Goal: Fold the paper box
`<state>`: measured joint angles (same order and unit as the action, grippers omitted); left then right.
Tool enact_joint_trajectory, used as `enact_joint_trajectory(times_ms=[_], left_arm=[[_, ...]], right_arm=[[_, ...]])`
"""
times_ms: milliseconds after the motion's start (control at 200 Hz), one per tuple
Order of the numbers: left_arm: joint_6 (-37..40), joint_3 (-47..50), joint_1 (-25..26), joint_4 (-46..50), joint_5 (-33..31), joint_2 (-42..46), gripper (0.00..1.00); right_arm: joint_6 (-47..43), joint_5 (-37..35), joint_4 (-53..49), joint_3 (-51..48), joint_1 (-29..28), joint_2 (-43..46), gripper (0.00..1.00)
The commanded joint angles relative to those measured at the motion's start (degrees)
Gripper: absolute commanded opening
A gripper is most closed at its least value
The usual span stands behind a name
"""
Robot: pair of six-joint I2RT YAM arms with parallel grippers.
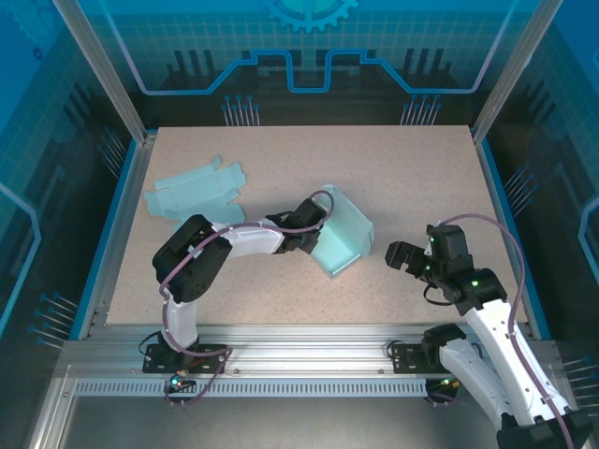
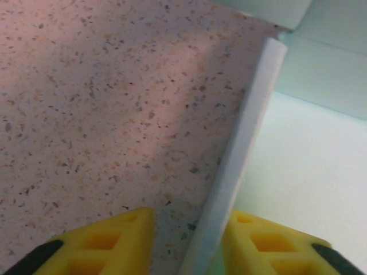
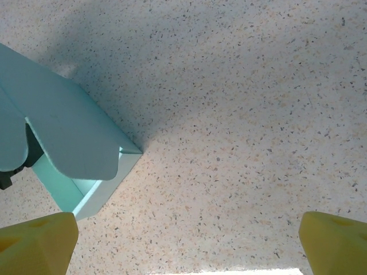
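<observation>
Top view, paper box (image 1: 344,232): partly formed, pale teal, standing near the middle of the speckled surface (image 1: 402,168), its open side tilted toward the near left.
Top view, flat blanks (image 1: 194,190): unfolded teal cardboard lying at the far left of the surface, well apart from the paper box.
Top view, left hand (image 1: 314,241): reached across from the left base, at the box's left side and touching it; its fingers are hidden by the wrist here.
Top view, right hand (image 1: 402,254): just right of the paper box, apart from it, fingers spread and pointing toward it.
Left wrist view, box wall (image 2: 241,154): a thin pale edge running from the upper right down between the two yellow fingers (image 2: 109,243), with the box's teal inside to the right and bare surface (image 2: 103,103) to the left.
Left wrist view, left hand (image 2: 192,249): partly spread and straddling the box wall; the right-side finger lies against the wall, while a strip of surface shows between the wall and the other finger, so it is not pinching.
Right wrist view, paper box (image 3: 69,137): at the left edge, a rounded flap raised over its open corner, resting on the surface.
Right wrist view, right hand (image 3: 183,246): yellow fingertips (image 3: 37,240) in the two bottom corners, spread wide, nothing between them but surface.
</observation>
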<state>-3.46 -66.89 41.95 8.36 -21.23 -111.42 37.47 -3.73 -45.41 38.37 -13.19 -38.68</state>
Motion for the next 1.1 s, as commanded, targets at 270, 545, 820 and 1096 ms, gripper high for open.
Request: enact_joint_trajectory(times_ms=[270, 545, 820, 1096], left_arm=[[-17.30, -7.29, 1.19, 19.10, -18.40, -5.48, 0.12], [-25.84, -8.25, 1.68, 28.12, -22.50, -6.11, 0.18], [-24.22, -9.34, 3.30, 27.97, -20.07, 2.14, 0.51], [-21.50, -6.03, 3.49, 23.51, -16.12, 14.27, 0.54]], right_arm=[[-0.38, 2.31, 0.14, -0.11, -0.62, 0.75, 1.00], [-3.38, 3.23, -1.46, 2.26, -0.62, -0.71, 1.00], [-5.04, 2.52, -1.72, 2.82, -0.78, -2.74, 1.00], [-5.20, 1.97, -1.11, 2.92, -1.52, -4.55, 1.00]])
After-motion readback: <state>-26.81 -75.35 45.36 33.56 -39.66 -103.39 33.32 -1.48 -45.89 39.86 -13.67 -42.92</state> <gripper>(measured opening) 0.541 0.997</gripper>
